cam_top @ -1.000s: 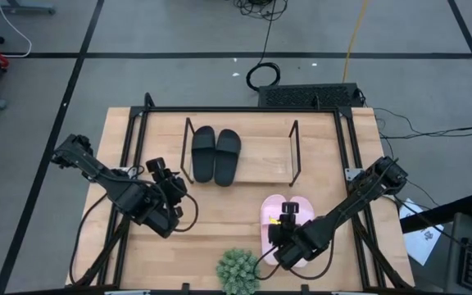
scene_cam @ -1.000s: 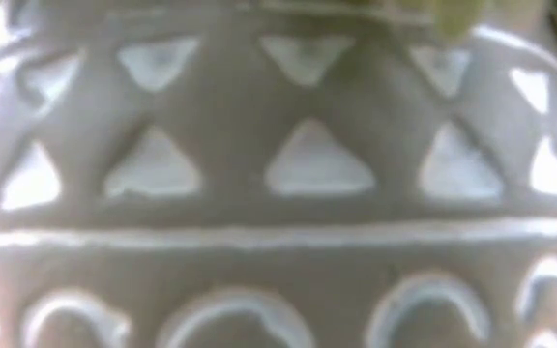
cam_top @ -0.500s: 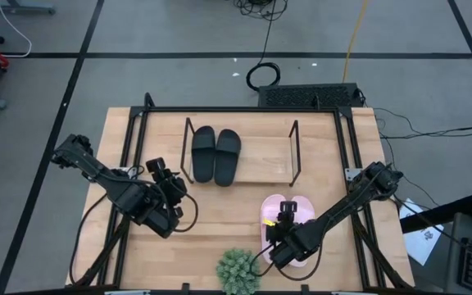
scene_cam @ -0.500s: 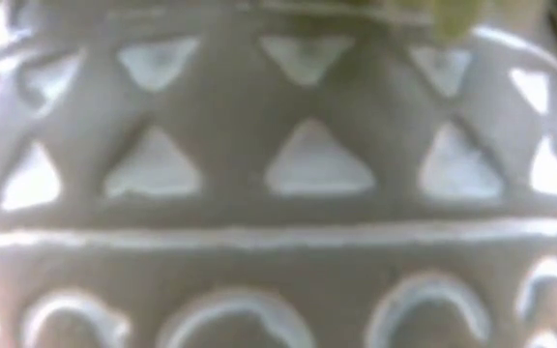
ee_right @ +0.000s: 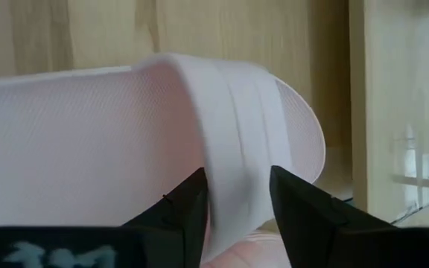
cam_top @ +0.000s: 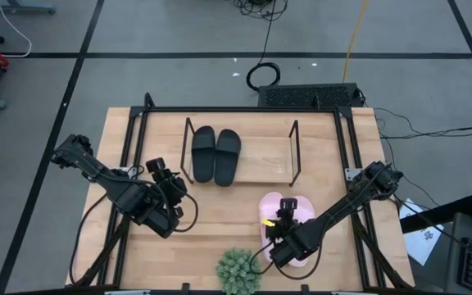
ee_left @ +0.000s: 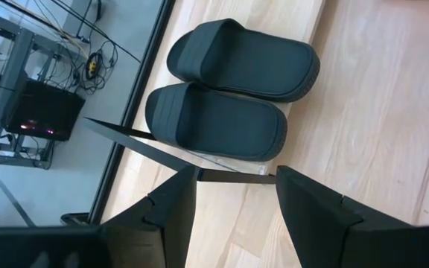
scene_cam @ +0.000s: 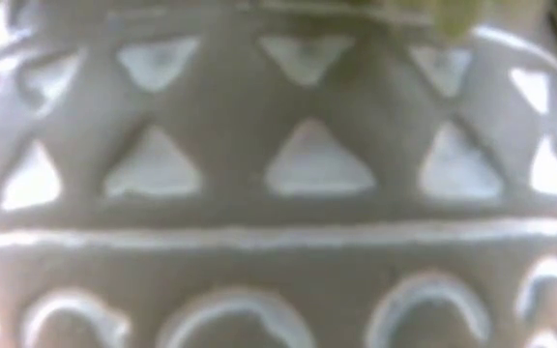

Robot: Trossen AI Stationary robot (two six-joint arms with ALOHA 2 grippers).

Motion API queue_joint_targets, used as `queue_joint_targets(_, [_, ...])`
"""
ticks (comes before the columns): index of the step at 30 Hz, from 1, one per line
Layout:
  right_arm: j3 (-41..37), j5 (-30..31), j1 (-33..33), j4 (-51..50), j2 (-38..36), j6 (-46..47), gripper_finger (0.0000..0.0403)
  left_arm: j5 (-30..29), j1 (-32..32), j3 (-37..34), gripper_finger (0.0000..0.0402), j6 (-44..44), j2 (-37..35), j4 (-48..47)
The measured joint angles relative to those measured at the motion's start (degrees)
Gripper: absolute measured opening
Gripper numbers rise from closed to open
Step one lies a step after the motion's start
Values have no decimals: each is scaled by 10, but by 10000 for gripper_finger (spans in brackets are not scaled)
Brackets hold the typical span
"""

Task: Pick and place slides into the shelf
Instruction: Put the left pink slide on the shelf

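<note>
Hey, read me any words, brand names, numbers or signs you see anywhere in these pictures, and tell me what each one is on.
No text can be read.
Right end effector: pale marks on its dark body, too blurred to read.
Black slides, pink slides, shelf: no lettering shows.
Patterned pot: only triangles and arches, no words.
Papers off the table's right edge: too small to read.

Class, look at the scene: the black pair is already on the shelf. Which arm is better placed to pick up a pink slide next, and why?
The right arm. Its tool is directly over the pink slides, its fingers straddling one strap. The left tool waits near the black slides on the shelf.
</note>
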Motion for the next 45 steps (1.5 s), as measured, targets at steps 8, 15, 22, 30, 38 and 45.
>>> queue_joint_targets(8, [0,-2,-6,1,0,-3,72,0,0,0,189,0,0,0])
queue_joint_targets(15, [0,-3,-6,0,0,0,18,0,0,0,189,-1,0,3])
queue_joint_targets(22, [0,6,-6,0,0,20,6,0,0,0,189,3,0,16])
queue_joint_targets(30, [19,11,-5,-27,0,49,3,0,0,0,189,6,0,17])
queue_joint_targets(38, [100,75,-1,-109,0,51,1,0,0,0,189,7,0,17])
queue_joint_targets(45, [136,121,-10,-147,0,21,1,1,0,0,189,7,0,17])
